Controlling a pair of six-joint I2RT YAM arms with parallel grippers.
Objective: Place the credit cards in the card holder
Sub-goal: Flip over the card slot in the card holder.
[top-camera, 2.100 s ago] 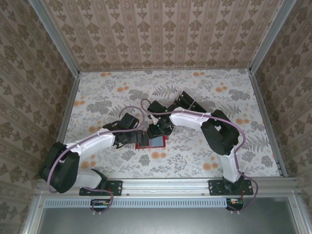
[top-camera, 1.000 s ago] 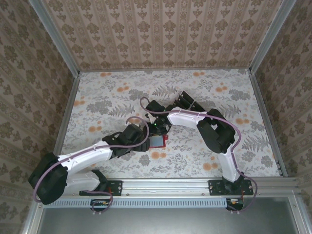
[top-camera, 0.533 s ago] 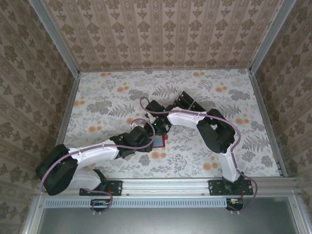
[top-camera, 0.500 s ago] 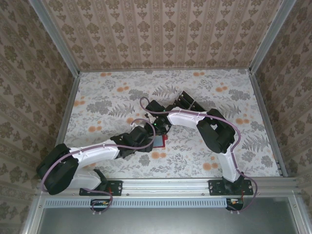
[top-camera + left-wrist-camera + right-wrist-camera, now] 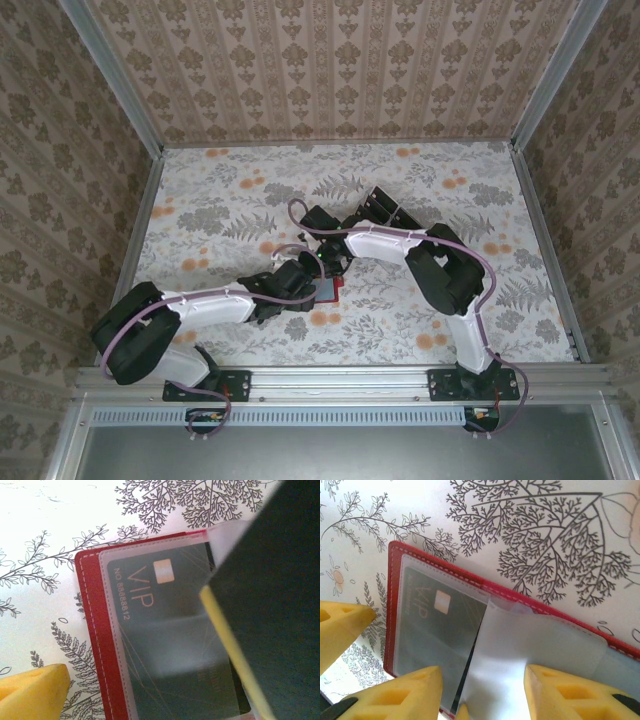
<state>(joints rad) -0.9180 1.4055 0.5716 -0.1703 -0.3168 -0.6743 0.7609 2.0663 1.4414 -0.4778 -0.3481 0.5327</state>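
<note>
K: Left arm swung in since two seconds back. The left gripper [image 5: 303, 283] now covers the left part of the card holder [image 5: 331, 292], so less red shows. Right gripper [image 5: 326, 266] barely shifted.

M: Where's the holder?

K: Lying open and flat on the floral table [image 5: 420, 320], centre of the top view, slightly low. Left gripper is over its left side, right gripper over its upper edge.

M: Left jaws?

K: Spread wide. Left wrist view has one yellow finger [image 5: 30, 692] in the lower left corner, just beside the holder's red edge, not touching.

M: Cards?

K: One dark credit card [image 5: 165, 645] marked VIP sits under the clear sleeve, centre of that frame. A dark slab with a pale yellow edge [image 5: 270, 605] blocks the right side. Can't tell what it is.

M: Right jaws?

K: Part spread. In the right wrist view its yellow fingers [image 5: 405, 695] sit along the bottom edge. The clear flap [image 5: 510, 650] rises between them, over the holder's lower middle. Can't tell if they pinch it.
</note>
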